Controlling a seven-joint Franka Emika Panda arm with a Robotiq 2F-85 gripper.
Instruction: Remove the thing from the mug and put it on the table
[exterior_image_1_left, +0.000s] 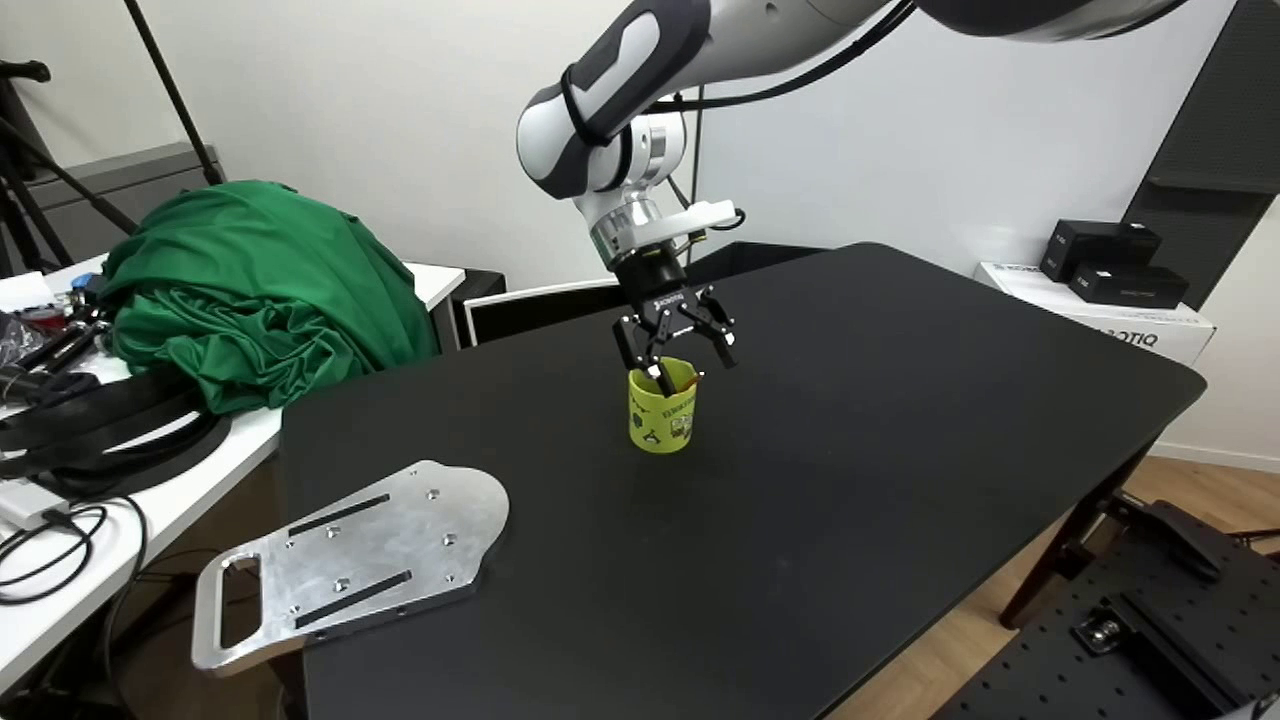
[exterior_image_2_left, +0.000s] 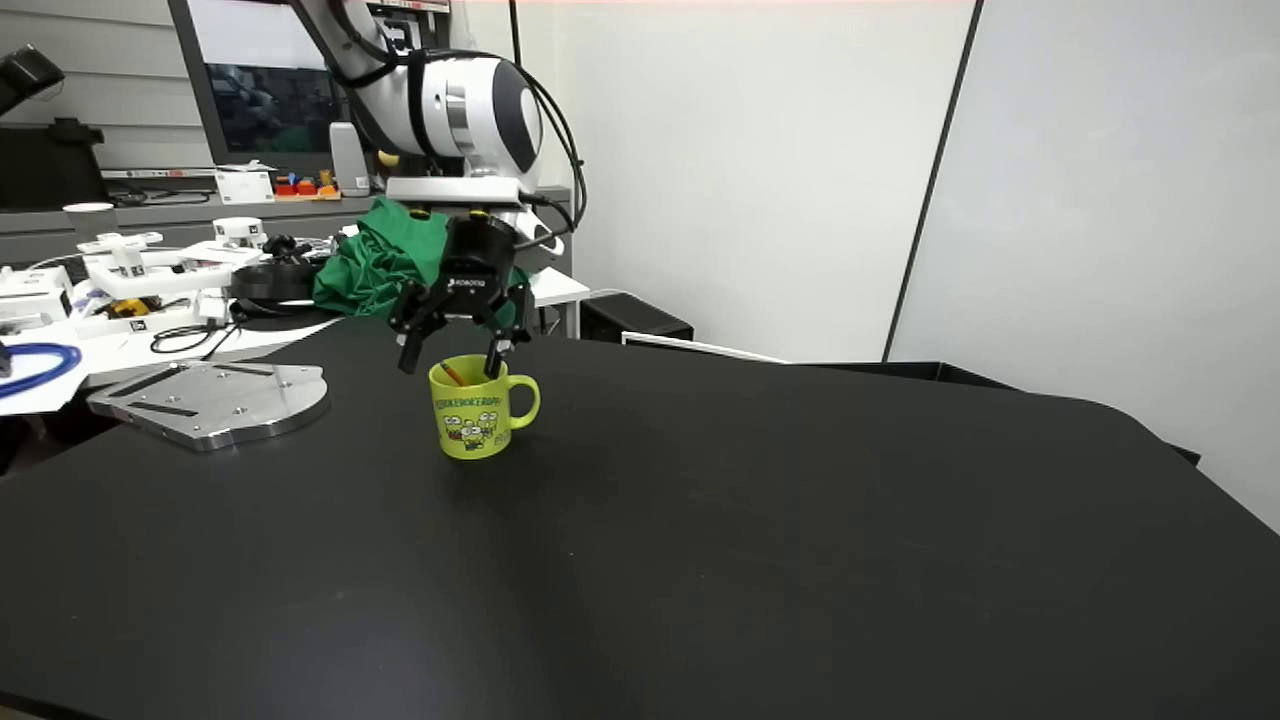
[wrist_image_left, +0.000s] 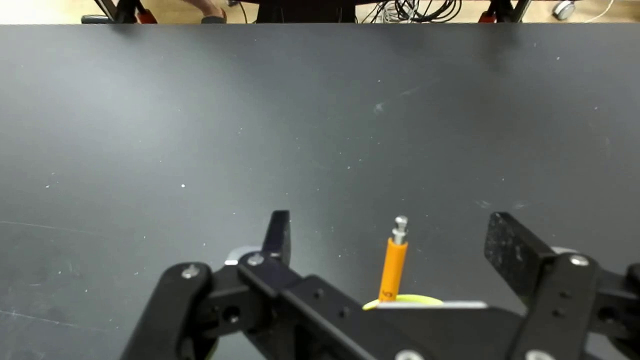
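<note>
The orange stick (wrist_image_left: 393, 267) stands inside the mug (exterior_image_2_left: 473, 420), leaning, with its metal tip above the rim and, in an exterior view, turned away from the handle (exterior_image_2_left: 535, 402). The mug itself stands upright on the black table (exterior_image_1_left: 830, 500). For the coming move one relation seems the important one: in the wrist view the stick shows in the gap of the gripper (wrist_image_left: 390, 232), about midway between the two fingers (wrist_image_left: 515, 255), and its long axis runs roughly across the direction in which they would close. So a direct grasp looks possible, I judge, without turning the gripper. The fingers are spread wide and have hold of nothing. In both exterior views one finger comes over the mouth of the mug, while its partner shows outside the rim; how deep the first one reaches, I cannot tell exactly. The danger, in my opinion, is that the wall of the mug gets pinched together with the stick, so perhaps a small lift is needed before the grasp. The arm (exterior_image_1_left: 765, 40) reaches in from above, bent at its last joints, and the gripper points down, somewhat tilted.
</note>
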